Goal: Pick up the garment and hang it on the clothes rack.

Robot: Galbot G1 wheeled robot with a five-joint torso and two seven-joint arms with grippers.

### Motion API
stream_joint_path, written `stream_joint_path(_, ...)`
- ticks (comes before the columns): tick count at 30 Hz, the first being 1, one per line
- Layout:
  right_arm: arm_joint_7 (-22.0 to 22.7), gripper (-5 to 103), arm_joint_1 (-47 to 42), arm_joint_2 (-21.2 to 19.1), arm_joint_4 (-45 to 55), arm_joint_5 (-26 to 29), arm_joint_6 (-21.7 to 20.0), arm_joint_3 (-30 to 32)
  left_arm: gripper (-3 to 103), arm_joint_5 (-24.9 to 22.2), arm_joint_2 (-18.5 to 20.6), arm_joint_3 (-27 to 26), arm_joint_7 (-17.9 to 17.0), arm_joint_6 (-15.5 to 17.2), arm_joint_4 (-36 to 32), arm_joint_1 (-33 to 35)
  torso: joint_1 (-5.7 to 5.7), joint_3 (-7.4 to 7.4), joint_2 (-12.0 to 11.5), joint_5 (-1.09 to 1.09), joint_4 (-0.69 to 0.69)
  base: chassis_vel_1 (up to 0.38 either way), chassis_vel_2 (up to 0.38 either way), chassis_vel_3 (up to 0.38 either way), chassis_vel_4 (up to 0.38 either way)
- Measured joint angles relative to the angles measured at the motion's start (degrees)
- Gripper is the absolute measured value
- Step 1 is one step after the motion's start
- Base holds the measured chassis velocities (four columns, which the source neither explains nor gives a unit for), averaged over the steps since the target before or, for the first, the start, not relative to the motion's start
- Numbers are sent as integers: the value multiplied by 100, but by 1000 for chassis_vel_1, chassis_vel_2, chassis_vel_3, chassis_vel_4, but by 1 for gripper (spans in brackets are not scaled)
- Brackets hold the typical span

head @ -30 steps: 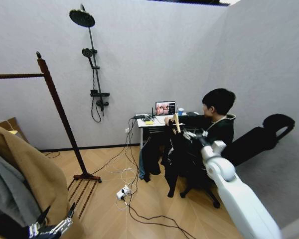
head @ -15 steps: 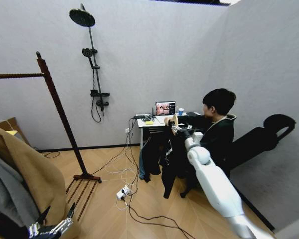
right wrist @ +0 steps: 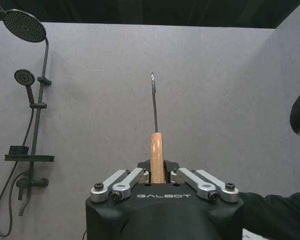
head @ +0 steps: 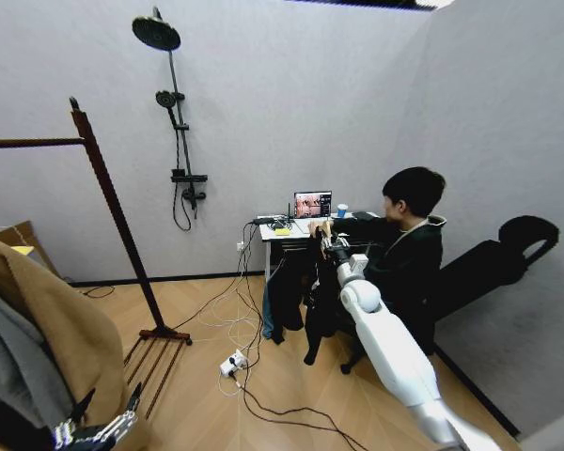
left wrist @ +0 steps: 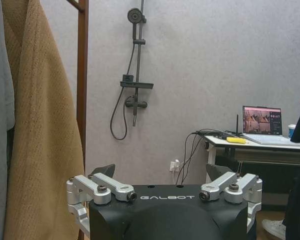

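The garment [head: 320, 305], black and long-sleeved, hangs from a light wooden hanger [right wrist: 156, 150] in front of the desk. My right gripper [head: 331, 246] is shut on the hanger's neck, and in the right wrist view the metal hook [right wrist: 154, 100] rises straight above the right gripper [right wrist: 157, 175]. The clothes rack [head: 113, 216] stands far to the left, its top bar [head: 28, 143] running off the edge. My left gripper [head: 94, 430] rests low at the bottom left, open and holding nothing, as the left wrist view also shows for the left gripper [left wrist: 160, 172].
A tan coat [head: 47, 319] over grey cloth hangs at the near left. A seated person [head: 409, 244] and a desk [head: 282, 230] with a laptop are right behind the garment. Cables and a power strip [head: 232, 362] lie on the floor. A shower fixture [head: 174, 122] is on the back wall.
My right arm has swung leftward and its elbow has moved toward the middle. The gripper and hanging garment shifted left. The left arm has not moved.
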Motion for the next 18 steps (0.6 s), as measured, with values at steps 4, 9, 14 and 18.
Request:
stream_joint_path(4, 11, 10, -45, -55, 31, -11, 22, 32, 100, 0, 0, 0, 0, -1, 0, 0, 0, 0, 0, 0, 0, 0, 0, 0, 0)
stream_joint_path(9, -95, 10, -218, -164, 197, 174, 90, 28, 100, 0, 0, 0, 0, 0, 0, 0, 0, 0, 0, 1, 1, 0, 0, 0, 0)
stream_joint_path(14, -452, 10, -562, -482, 739, 464, 22, 58, 100, 0, 0, 0, 0, 0, 0, 0, 0, 0, 0, 1, 0, 0, 0, 0, 0)
stream_joint_path(18, -603, 10, -878, -694, 1405, 828, -105, 45, 100, 0, 0, 0, 0, 0, 0, 0, 0, 0, 0, -1, 0, 0, 0, 0, 0)
